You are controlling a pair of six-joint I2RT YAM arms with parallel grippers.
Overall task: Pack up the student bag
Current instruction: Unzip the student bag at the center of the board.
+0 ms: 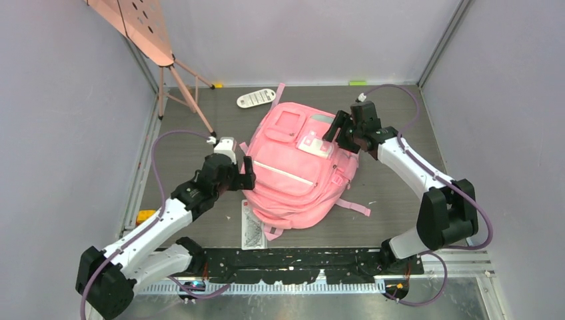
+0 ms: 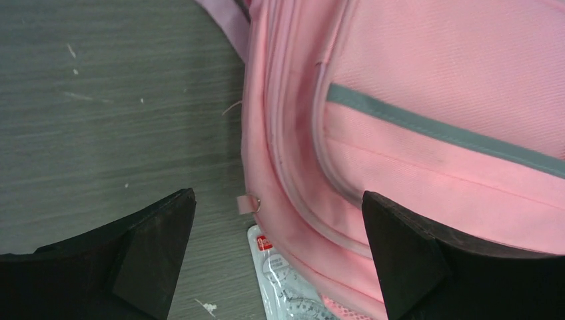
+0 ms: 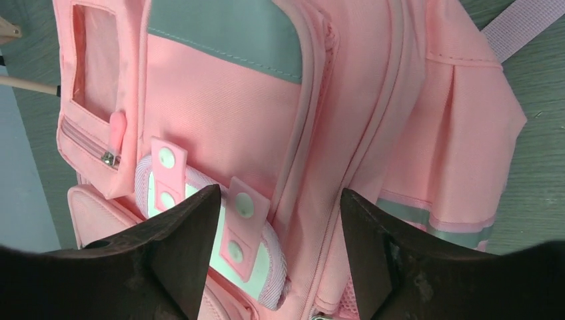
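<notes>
The student bag (image 1: 300, 175), a pink backpack with grey trim, lies flat in the middle of the table. My left gripper (image 1: 247, 173) stands open at the bag's left edge, its jaws straddling the side seam (image 2: 286, 167) without touching it. A small zipper pull (image 2: 248, 203) shows between the jaws of the left gripper (image 2: 277, 195). A clear packet of geometry tools (image 1: 252, 227) pokes out from under the bag's lower left corner (image 2: 286, 283). My right gripper (image 1: 338, 131) hovers open over the bag's upper right. In the right wrist view the right gripper (image 3: 280, 192) holds nothing above a white patch with pink snap tabs (image 3: 241, 227).
A white remote-like object (image 1: 256, 98) lies behind the bag near the back wall. A pink board on a tripod stand (image 1: 178, 83) fills the back left corner. A yellow item (image 1: 145, 216) sits at the left edge. Grey walls close three sides.
</notes>
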